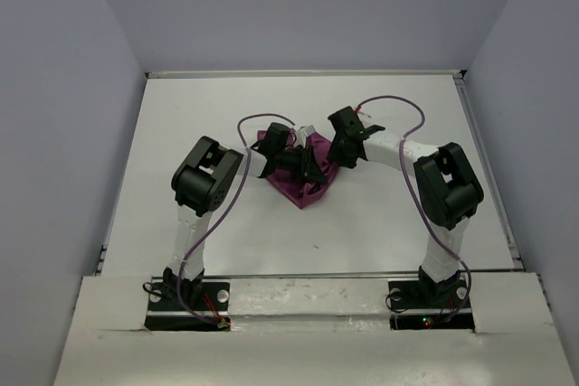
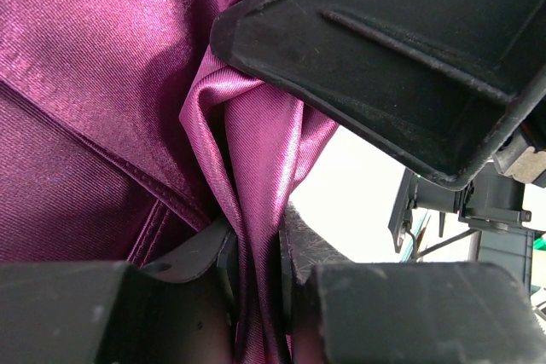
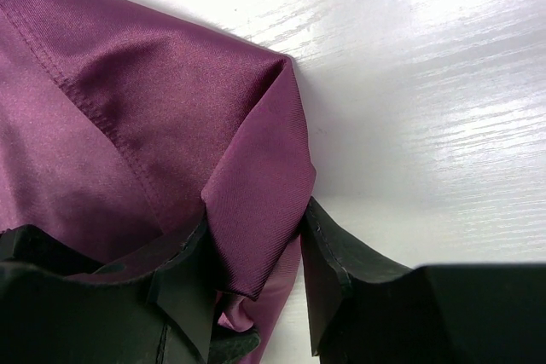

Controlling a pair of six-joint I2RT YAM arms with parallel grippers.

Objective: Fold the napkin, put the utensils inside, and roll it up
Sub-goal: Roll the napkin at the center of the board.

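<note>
Jaws of the left gripper (image 2: 256, 270) are nearly closed, squeezing a thin fold of the purple napkin (image 2: 102, 83). Jaws of the right gripper (image 3: 256, 274) sit wider, gripping a napkin corner. The napkin lies bunched in the middle of the white table (image 1: 226, 232), between both grippers.

One napkin (image 1: 303, 192), two end effectors (image 1: 312, 172) (image 1: 342, 160), two purple cables (image 1: 237, 196) (image 1: 398, 101)

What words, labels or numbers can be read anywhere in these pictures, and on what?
None: no view shows any readable word, number, brand or sign.
The napkin is plain purple cloth with no print.
The black left gripper and right gripper show no markings.
</note>
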